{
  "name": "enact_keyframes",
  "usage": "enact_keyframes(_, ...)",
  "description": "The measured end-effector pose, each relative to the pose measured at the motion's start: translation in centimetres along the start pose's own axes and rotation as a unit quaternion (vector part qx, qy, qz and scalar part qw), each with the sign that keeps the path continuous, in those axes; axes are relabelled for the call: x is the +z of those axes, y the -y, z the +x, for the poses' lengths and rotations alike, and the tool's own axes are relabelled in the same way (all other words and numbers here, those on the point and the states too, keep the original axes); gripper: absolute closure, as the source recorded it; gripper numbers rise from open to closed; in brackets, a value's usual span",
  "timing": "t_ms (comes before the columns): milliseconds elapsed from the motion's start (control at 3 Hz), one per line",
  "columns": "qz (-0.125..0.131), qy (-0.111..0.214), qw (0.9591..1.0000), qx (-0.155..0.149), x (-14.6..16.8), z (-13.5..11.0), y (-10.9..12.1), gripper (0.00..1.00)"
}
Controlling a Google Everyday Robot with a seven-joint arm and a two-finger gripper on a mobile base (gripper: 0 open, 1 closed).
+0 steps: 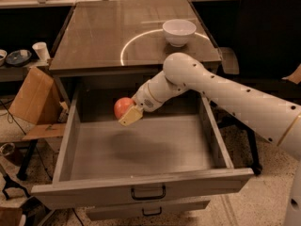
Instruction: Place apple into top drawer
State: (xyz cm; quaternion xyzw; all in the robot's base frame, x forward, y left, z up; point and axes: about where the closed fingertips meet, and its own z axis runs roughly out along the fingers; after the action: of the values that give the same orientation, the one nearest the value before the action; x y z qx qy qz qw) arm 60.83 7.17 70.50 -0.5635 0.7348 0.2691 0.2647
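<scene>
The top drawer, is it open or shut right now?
Open. The top drawer is pulled far out with its grey floor showing, and the gripper is loosening around the apple inside it, near the back left.

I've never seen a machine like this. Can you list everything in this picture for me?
apple: one, red-orange, above the top drawer's floor, back left.
top drawer: one, grey, pulled open.
lower drawer: one, grey, partly open, beneath it.
bowl: one, white, on the cabinet top.
cabinet top: one, brown, white ring marked on it.
cardboard box: one, brown, left of the cabinet.
cup: one, white, far left.
chair: one, black, at right.
arm: one, white, reaching in from the right.
pincer: one, pale yellow, loosening around the apple.
</scene>
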Motion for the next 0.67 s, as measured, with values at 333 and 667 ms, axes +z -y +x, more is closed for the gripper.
enact_keyframes(333,0.014,-0.009,0.9999,-0.001,1.8,1.2,1.0,0.58)
enact_keyframes(667,0.022,-0.018,0.9996,0.003,2.8,2.0,1.8,0.35)
